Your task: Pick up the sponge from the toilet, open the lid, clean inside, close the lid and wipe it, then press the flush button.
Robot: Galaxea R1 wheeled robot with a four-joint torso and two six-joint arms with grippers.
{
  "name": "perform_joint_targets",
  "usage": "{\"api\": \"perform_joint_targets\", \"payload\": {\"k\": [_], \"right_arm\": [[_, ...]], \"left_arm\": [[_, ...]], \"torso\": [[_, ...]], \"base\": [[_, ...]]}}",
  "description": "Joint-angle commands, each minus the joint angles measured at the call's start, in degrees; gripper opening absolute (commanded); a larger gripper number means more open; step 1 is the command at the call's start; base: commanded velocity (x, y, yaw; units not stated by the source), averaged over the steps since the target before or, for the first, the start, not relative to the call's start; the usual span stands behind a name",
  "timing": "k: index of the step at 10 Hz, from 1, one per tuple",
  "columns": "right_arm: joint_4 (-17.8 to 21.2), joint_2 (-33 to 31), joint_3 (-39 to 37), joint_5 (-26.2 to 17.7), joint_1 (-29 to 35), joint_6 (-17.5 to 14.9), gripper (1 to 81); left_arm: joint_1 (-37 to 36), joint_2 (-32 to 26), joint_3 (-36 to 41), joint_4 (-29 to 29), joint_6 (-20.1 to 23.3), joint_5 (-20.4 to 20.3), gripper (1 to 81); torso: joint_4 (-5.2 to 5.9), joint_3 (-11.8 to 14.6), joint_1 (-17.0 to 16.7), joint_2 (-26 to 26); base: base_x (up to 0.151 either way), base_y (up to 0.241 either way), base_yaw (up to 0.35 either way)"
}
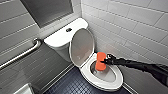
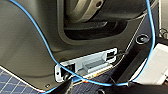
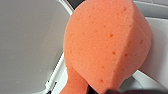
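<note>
The white toilet stands in the corner with its lid raised, leaning back against the tank. The round flush button sits in the middle of the tank top. My right arm comes in from the right, and my right gripper is shut on the orange-red sponge. The sponge hangs over the far part of the open bowl, just in front of the lid. In the right wrist view the sponge looms large, with the lid beside it. My left gripper is open.
A metal grab bar runs along the tiled left wall. White tiled walls close in on both sides of the toilet. The floor is dark blue tile. A white object sits at the bottom left. A blue cable crosses my own dark body.
</note>
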Motion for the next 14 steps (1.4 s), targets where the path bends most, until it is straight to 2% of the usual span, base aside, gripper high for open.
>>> {"api": "perform_joint_targets", "payload": {"k": [1, 2, 3, 4, 5, 7, 9, 12, 14], "right_arm": [[1.18, 2.19, -3.24, -1.24, 8.88, 0.35, 1.0], [1.71, 3.33, -4.29, 0.61, 8.36, 0.97, 1.0], [1.97, 3.95, -5.61, 1.05, 7.05, 4.19, 1.0], [1.97, 3.69, -5.7, 3.67, 5.46, 7.64, 1.0], [1.97, 2.55, -4.4, 6.49, 4.49, 9.31, 1.0], [2.15, -1.49, 1.15, 9.22, 3.17, 12.74, 1.0], [2.15, -4.56, 3.52, 10.71, 1.42, 13.8, 1.0], [3.02, -12.56, 13.36, 15.03, -0.69, 13.8, 1.0], [3.64, -15.11, 14.77, 16.08, -3.94, 13.8, 1.0]], "left_arm": [[3.02, -0.09, 0.55, -0.78, -0.01, 2.96, 81.1], [2.94, 0.0, 0.55, -0.78, -0.01, 2.96, 81.1], [3.02, 0.17, 0.55, -0.78, -0.01, 2.96, 81.1], [3.02, 0.26, 0.55, -0.78, -0.01, 2.96, 81.1], [2.94, 0.26, 0.55, -0.7, 0.08, 2.96, 81.1], [2.94, 0.44, 0.55, -0.61, 0.17, 2.96, 81.1], [2.94, 0.7, 0.55, -0.35, 0.17, 2.96, 81.1], [2.85, 1.49, 0.55, 0.01, 0.26, 2.96, 81.1], [2.85, 1.75, 0.55, 0.09, 0.26, 2.96, 81.1]], "torso": [[0.0, 0.0, 0.0, 0.0], [0.0, 0.0, 0.0, -0.02], [0.0, 0.0, 0.0, -0.02], [0.0, 0.0, 0.0, -0.02], [0.0, 0.0, 0.0, -0.02], [0.0, 0.0, 0.0, -0.02], [0.0, 0.0, 0.0, -0.02], [0.0, 0.0, 0.0, -0.02], [0.0, 0.0, 0.0, -0.02]], "base": [[0.0, 0.0, 0.0], [0.0, 0.0, 0.0], [0.0, 0.0, 0.0], [0.0, 0.0, 0.0], [0.0, 0.0, 0.0], [0.0, 0.0, 0.0], [0.0, 0.0, 0.0], [0.0, 0.0, 0.0], [0.0, 0.0, 0.0]]}}
